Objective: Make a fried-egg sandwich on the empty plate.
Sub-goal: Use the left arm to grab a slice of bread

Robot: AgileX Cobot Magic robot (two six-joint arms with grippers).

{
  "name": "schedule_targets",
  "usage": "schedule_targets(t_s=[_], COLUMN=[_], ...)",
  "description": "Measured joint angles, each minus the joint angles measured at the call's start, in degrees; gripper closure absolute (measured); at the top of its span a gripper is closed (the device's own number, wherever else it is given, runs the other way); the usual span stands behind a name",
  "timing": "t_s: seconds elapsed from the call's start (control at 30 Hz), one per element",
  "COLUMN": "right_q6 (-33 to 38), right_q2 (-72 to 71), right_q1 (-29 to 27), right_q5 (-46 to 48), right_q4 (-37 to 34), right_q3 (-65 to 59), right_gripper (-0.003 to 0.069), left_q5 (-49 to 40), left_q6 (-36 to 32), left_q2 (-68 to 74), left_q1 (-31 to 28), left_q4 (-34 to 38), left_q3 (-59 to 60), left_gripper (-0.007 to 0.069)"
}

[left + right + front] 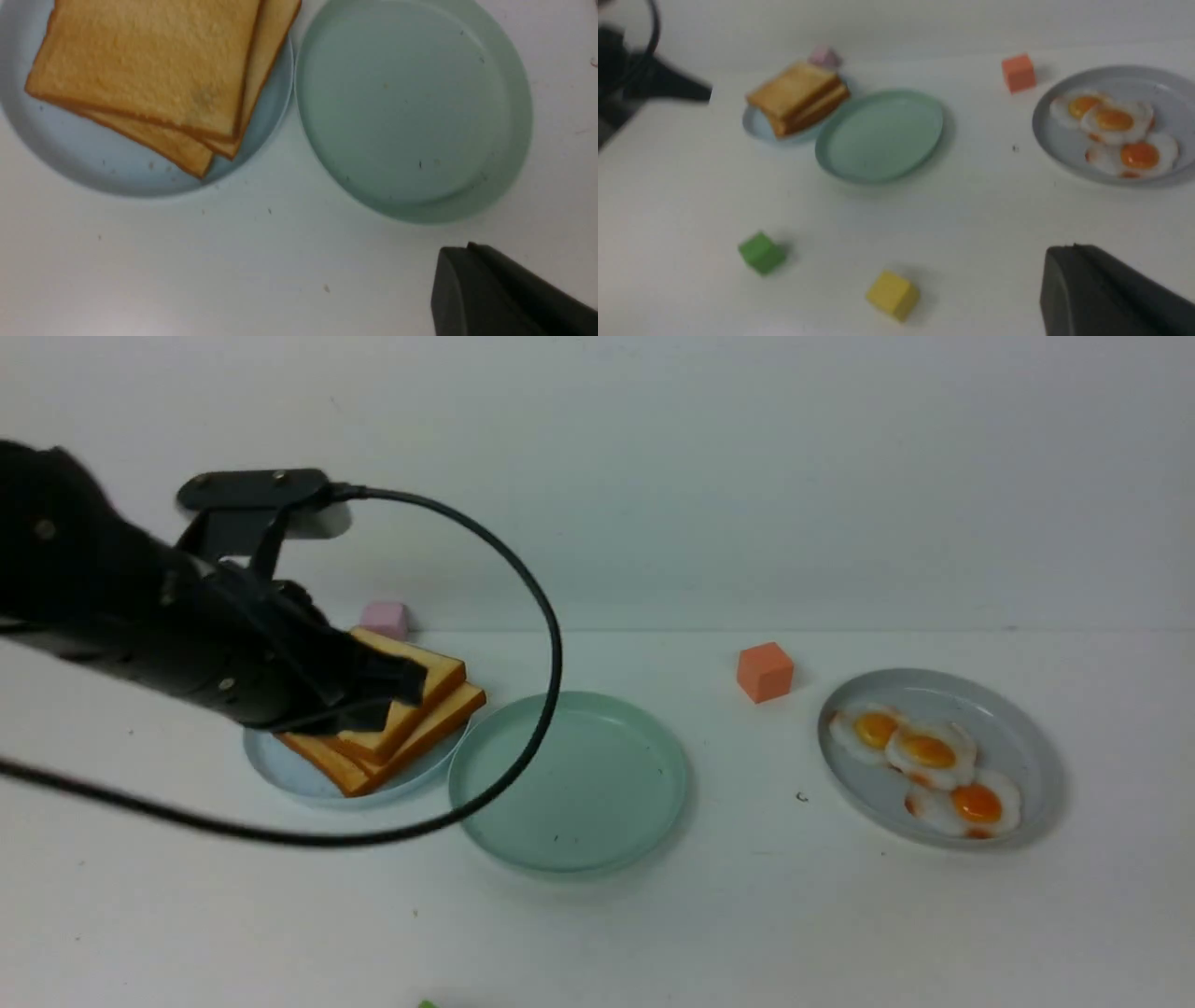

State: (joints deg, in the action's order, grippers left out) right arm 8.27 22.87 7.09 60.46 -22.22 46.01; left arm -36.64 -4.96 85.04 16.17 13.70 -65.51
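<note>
Nearest the robot, on the near side of the mint-green plate (569,784) and well apart from it, a green cube (761,252) and a yellow cube (892,294) sit on the white table (747,915). The right gripper (1092,289) shows only in its own wrist view, as a dark shape high over the table on that same near side. Its jaws are together and hold nothing.

The mint-green plate itself lies flat with nothing on it.

Just to its left, rims almost touching, is a pale blue plate (289,770) with a stack of toast slices (415,709) fanned slightly out of line, so no toast has reached the mint-green plate yet. The left gripper (411,683) hangs over that stack, its tip in front of the top slice as seen from the front. Its jaws are pressed together and empty. A black cable (553,644) loops out from the arm and curves over the left edge of the mint-green plate.

Well to the right of the mint-green plate, a grey plate (1022,733) carries three fried eggs (929,747) that overlap in a row.

Beyond the mint-green plate and to its right stands an orange cube (764,672). Farthest back, beyond it to the left and behind the toast, is a pink cube (385,616).
</note>
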Motion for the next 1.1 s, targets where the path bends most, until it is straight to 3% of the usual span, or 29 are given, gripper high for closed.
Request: schedule_targets(t_s=[0.1,0.37,0.5,0.57,0.8,1.1], right_q6=[1.36,2.22,2.33,2.33,2.33,2.33], right_q2=[5.5,7.59,7.66,7.72,7.77,7.77], right_q1=[2.24,6.26,6.32,6.32,6.57,6.57], right_q5=[5.47,5.55,5.41,5.41,4.66,4.04], right_q4=[0.78,2.93,4.77,5.14,5.26,5.26], right_q3=[5.98,7.99,7.99,7.99,7.99,7.99], right_gripper=[0.066,0.0653,0.0652,0.065,0.0648,0.0643], left_q5=[0.53,1.53,2.15,2.67,7.22,10.4], left_q6=[0.0,1.32,4.19,6.16,7.96,8.22], left_q2=[6.53,17.36,20.3,21.37,23.31,28.01], left_q1=[0.0,0.0,0.13,0.19,0.19,0.19], left_q4=[-3.21,-12.89,-18.95,-23.15,-25.59,-31.37], left_q3=[-5.56,-11.57,-12.29,-12.36,-12.62,-12.67], left_gripper=[0.0638,0.0636,0.0567,0.0475,0.0259,0.0241])
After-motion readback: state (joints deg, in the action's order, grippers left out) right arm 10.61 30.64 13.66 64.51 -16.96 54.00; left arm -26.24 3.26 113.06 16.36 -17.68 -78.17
